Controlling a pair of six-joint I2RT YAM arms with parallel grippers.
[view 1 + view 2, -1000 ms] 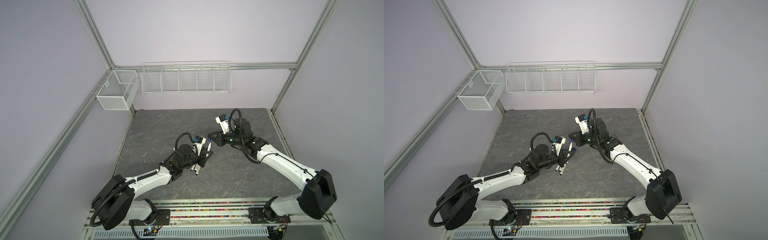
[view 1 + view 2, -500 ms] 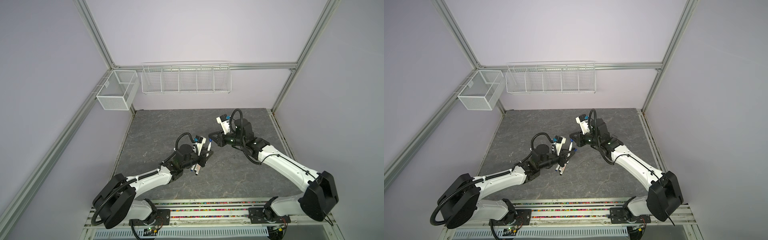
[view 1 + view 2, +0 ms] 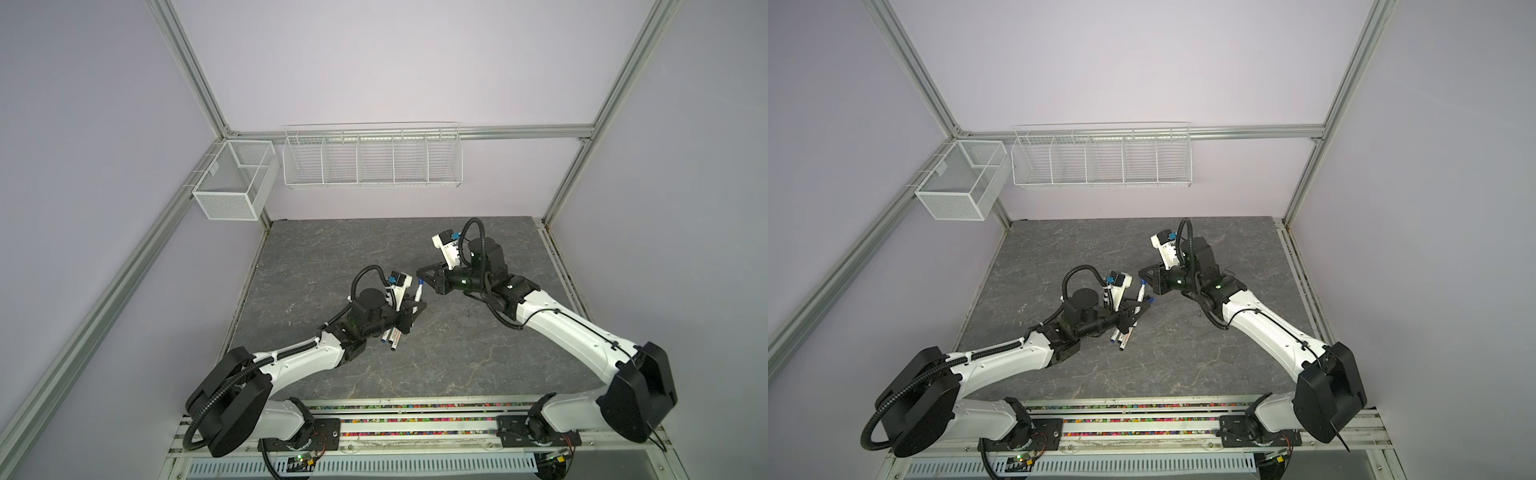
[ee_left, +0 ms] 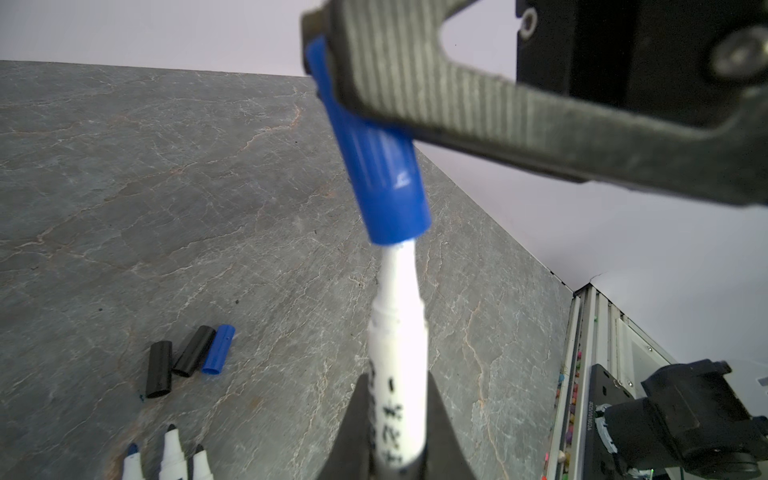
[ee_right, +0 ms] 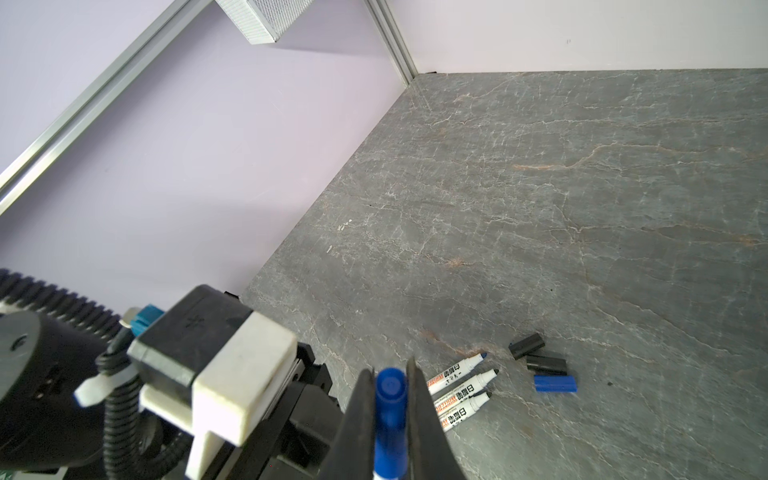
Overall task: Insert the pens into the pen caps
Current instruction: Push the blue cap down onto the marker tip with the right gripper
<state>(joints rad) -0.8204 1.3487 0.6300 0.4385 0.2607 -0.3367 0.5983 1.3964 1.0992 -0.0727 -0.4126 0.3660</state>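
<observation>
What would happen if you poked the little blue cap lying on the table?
It would probably roll: the blue cap is a round tube lying on its side on the flat table. It looks like thin hard plastic, so likely light and stiff, not squishy. Rolling one way, it might soon bump the nearest black cap.
</observation>
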